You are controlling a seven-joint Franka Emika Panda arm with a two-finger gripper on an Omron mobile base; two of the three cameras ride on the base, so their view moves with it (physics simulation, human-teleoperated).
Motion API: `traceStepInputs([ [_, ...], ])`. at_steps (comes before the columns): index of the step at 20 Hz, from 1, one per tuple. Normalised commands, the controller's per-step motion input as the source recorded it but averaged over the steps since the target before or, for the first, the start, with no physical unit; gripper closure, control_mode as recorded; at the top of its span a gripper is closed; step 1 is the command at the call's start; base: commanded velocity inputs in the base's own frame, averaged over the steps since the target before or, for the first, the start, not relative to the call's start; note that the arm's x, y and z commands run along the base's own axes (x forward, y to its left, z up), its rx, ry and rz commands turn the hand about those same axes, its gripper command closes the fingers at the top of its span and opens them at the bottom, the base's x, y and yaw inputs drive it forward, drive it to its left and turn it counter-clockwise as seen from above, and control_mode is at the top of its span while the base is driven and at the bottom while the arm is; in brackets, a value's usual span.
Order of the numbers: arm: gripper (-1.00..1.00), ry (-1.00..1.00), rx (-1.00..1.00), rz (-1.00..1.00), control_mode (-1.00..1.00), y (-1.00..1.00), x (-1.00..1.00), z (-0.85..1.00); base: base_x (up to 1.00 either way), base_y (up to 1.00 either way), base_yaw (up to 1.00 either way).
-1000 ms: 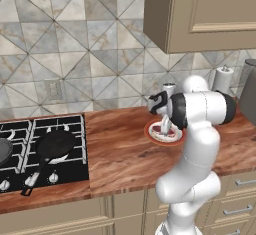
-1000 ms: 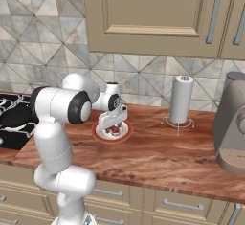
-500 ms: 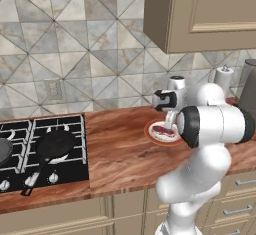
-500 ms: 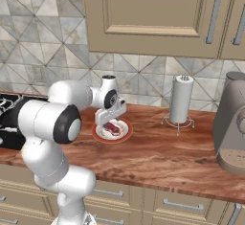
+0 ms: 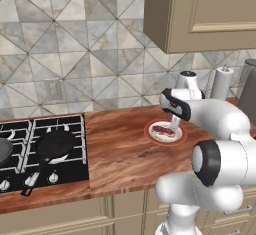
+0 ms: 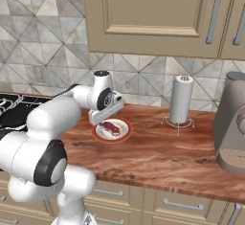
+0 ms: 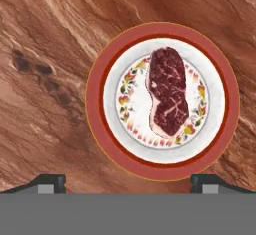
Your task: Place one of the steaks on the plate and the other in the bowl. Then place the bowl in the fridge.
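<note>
Our jaws, spread wide and empty, hover above 1 dark red steak [image 7: 168, 91] lying lengthwise on the red-rimmed white plate [image 7: 105, 124] directly below, on the wooden counter [image 7: 55, 39].

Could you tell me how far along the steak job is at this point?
Done: one steak lies on the plate. In hand: nothing; the gripper hangs open above the plate. Left: the second steak into the bowl, then the bowl into the fridge.
</note>
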Motion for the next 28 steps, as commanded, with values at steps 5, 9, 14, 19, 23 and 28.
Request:
traceStepInputs([
  [5, -1.00, -0.03, 0.00, -0.25, -1.00, 0.00, -0.78, 0.18, 0.00, 0.00, 0.00],
  [9, -1.00, -0.04, 0.03, -0.47, -1.00, 0.01, -0.68, 0.30, 0.00, 0.00, 0.00],
  [14, -1.00, 0.01, 0.14, -0.39, -1.00, 0.00, -0.55, 0.68, 0.00, 0.00, 0.00],
  [19, -1.00, 0.00, 0.19, -0.26, -1.00, 0.09, -0.56, 0.85, 0.00, 0.00, 0.00],
  [23, -1.00, -0.09, 0.08, -0.25, -1.00, 0.41, -0.61, 0.48, 0.00, 0.00, 0.00],
  [28, -1.00, -0.09, -0.05, -0.07, -1.00, 0.46, -0.45, 0.12, 0.00, 0.00, 0.00],
])
